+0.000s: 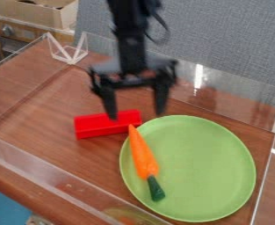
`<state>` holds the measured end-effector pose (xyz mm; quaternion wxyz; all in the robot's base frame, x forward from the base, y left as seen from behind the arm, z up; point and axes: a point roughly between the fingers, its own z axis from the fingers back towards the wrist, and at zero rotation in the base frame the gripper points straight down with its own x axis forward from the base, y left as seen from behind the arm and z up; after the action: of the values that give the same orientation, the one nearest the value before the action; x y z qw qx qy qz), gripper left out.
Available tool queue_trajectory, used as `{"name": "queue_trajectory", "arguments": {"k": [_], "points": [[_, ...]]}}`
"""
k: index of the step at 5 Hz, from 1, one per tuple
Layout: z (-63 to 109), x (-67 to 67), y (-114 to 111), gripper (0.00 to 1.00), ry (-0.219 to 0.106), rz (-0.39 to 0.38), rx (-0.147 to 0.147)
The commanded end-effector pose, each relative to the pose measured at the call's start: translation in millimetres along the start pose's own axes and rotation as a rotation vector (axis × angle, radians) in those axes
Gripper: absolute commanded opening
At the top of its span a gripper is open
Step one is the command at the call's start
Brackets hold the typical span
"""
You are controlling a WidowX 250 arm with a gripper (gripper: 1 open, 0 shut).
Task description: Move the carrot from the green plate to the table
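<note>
The orange carrot (143,160) lies on the left part of the green plate (210,167), its dark green stem end pointing toward the front. My gripper (133,101) hangs pointing down above the table (34,97), just behind the plate's back-left rim and over the red block. Its two black fingers (105,99) stand wide apart, open, with nothing between them. It is behind and above the carrot, not touching it.
A red rectangular block (106,124) lies on the table just left of the plate, under the gripper. Low clear acrylic walls (57,176) border the tabletop at front, back and right. A grey panel stands behind.
</note>
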<state>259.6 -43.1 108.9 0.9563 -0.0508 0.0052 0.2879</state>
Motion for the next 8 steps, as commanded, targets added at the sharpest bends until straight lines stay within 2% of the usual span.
{"name": "queue_trajectory", "arguments": {"k": [1, 2, 3, 7, 8], "points": [[-1.5, -16.7, -14, 1.0, -0.039, 0.048, -0.062], [-19.6, -24.8, -17, 1.0, -0.04, 0.114, -0.086], [-31.7, -26.2, -11, 1.0, -0.045, 0.144, -0.098], [-62.1, -25.1, 4, 1.0, -0.037, 0.172, -0.111], [-66.3, -26.8, 6, 0.0, -0.035, 0.187, -0.11]]}}
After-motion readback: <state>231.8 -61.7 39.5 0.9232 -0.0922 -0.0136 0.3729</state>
